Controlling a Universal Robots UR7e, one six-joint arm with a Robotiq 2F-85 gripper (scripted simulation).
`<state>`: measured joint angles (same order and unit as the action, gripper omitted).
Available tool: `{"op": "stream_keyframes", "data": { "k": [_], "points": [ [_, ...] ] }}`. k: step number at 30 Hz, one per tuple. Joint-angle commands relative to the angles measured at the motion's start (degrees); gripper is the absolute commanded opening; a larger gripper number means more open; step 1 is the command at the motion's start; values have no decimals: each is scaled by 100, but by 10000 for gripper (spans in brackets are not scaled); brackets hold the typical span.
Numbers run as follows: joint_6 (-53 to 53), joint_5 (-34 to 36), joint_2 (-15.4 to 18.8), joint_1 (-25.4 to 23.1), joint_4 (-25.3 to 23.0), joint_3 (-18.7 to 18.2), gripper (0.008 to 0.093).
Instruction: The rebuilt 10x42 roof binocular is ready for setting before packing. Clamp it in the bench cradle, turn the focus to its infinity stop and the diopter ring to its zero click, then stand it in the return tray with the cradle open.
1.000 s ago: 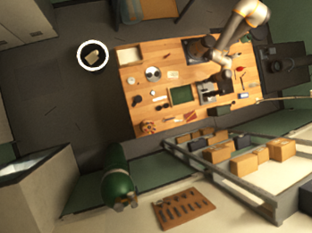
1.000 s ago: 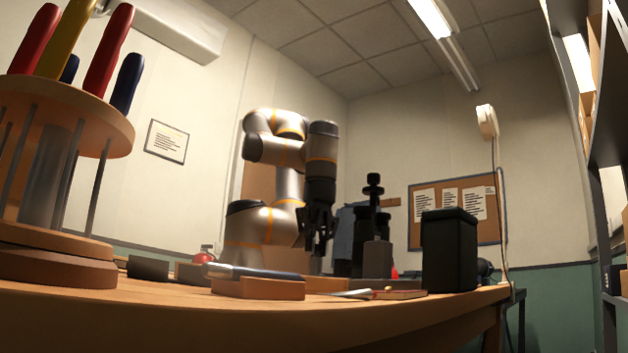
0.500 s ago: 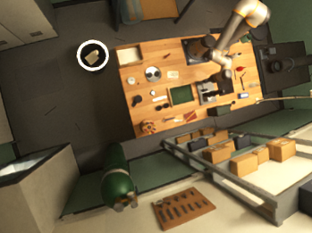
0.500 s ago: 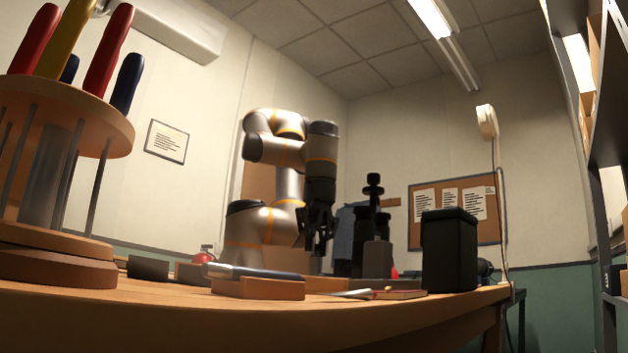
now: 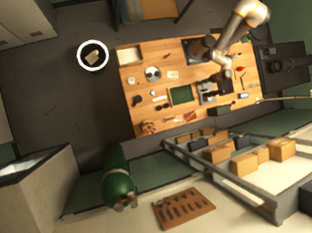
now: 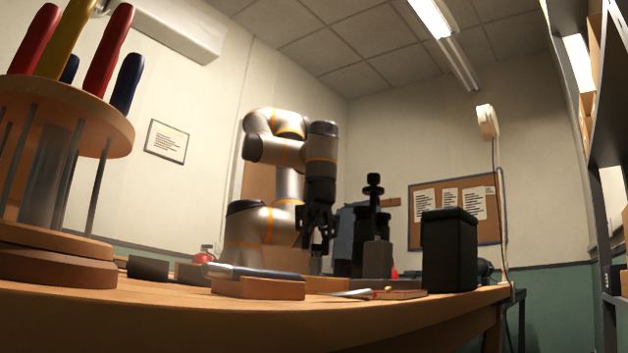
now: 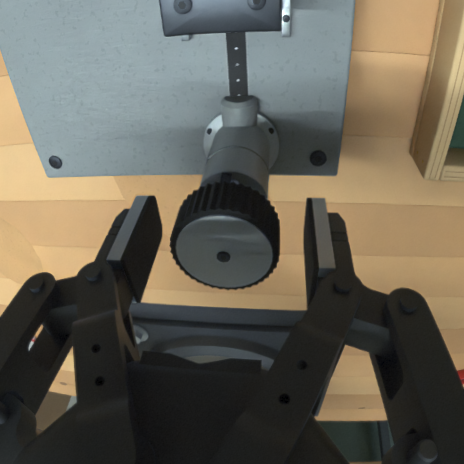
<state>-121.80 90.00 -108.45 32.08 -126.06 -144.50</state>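
Observation:
My gripper (image 7: 225,240) hangs at the right end of the wooden bench, straddling the knurled black clamp knob (image 7: 225,242) of the bench cradle (image 5: 208,91). The knob ends a grey screw shaft that runs across the cradle's grey base plate (image 7: 175,85) toward a dark padded jaw (image 7: 220,15) at the far edge. From the second side camera the gripper (image 6: 316,235) points down just left of the dark cradle tower (image 6: 373,230). I cannot make out the binocular for certain. The green-lined return tray (image 5: 181,94) lies left of the cradle. The gripper is open and holds nothing.
Behind the bench stand a wall and a cork noticeboard (image 6: 454,206). A black box (image 6: 449,250) sits near the bench's front edge. A screwdriver rack (image 6: 54,147) looms at the left, and small tools lie scattered over the bench top.

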Motion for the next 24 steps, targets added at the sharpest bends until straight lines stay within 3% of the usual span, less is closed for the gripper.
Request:
{"op": "stream_keyframes", "data": {
  "k": [1, 12, 24],
  "points": [
    [0, 0, -1, 0, -3, 2, 680],
    [0, 0, -69, 0, 117, 55, 680],
    [0, 0, -459, 0, 883, 432, 680]
  ]
}}
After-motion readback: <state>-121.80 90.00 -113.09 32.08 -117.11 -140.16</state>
